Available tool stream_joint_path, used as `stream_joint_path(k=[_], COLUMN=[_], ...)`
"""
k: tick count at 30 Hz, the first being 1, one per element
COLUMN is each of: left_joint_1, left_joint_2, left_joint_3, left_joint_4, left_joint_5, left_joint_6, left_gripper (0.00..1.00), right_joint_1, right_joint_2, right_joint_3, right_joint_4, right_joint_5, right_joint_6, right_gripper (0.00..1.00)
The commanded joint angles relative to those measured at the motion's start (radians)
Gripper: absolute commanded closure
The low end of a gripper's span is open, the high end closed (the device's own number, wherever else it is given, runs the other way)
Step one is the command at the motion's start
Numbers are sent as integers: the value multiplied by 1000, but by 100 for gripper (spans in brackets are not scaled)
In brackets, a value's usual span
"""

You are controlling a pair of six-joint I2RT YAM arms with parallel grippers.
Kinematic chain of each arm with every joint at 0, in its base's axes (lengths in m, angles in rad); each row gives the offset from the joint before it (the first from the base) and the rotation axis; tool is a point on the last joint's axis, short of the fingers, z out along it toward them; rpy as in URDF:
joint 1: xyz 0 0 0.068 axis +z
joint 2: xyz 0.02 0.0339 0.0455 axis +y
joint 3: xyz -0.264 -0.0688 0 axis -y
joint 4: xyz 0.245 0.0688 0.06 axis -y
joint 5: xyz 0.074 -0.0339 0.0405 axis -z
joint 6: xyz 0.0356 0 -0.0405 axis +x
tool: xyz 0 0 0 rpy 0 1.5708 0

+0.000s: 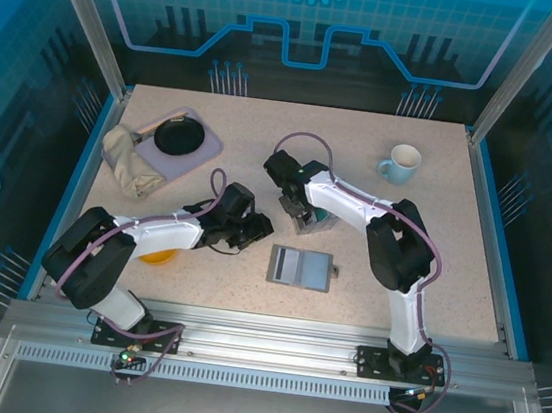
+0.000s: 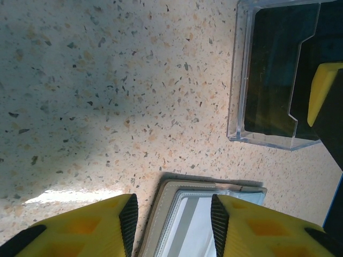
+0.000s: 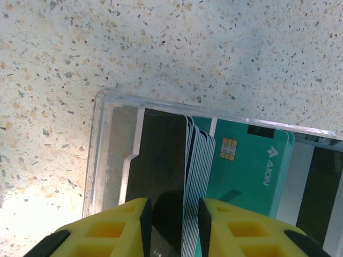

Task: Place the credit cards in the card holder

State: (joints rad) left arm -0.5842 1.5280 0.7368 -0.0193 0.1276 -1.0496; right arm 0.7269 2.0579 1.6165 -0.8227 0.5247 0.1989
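Close up, the right gripper straddles the credit cards (jaws apart, one side not touching). The left gripper, also apart, hangs over the card holder.

High rear overview, wrist views close, downward — both catch clear box

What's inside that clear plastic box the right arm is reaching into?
A stack of credit cards stands on edge in the clear box, a teal-green chip card facing out. The right gripper straddles the stack and hides its lower part.

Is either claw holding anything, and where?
Nothing yet: the right gripper straddles the credit cards edge-on without clamping; left gripper hangs open over the card holder.
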Motion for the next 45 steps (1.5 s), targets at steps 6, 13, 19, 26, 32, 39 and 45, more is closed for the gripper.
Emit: stream_joint_path(k=[6, 13, 19, 26, 32, 39, 45], left_joint_1=[8, 9, 8, 9, 9, 8, 9], left_joint_2=[2, -3, -13, -29, -40, -39, -32], left_joint_3=[-6, -7, -7, -5, -2, -3, 2], left_joint_4=[0, -2, -9, -16, -23, -21, -22], left_joint_5=[13, 14, 10, 10, 13, 15, 17], left_joint_6=[-17, -15, -12, -9, -6, -9, -9], left_gripper=[57, 57, 57, 56, 56, 56, 56], right_joint_1=[4, 5, 2, -18, -60, -61, -52], right_joint_2=[-45, -63, -132, -230, -162, -72, -30], right_joint_3=[-6, -13, -22, -81, -59, -29, -25], right_joint_4=[-20, -24, -37, -6, -11, 2, 2], right_joint_5=[31, 18, -60, -165, -213, -150, -76], right_joint_6=[-12, -3, 24, 62, 63, 45, 24], right_gripper=[72, 82, 85, 96, 79, 65, 63])
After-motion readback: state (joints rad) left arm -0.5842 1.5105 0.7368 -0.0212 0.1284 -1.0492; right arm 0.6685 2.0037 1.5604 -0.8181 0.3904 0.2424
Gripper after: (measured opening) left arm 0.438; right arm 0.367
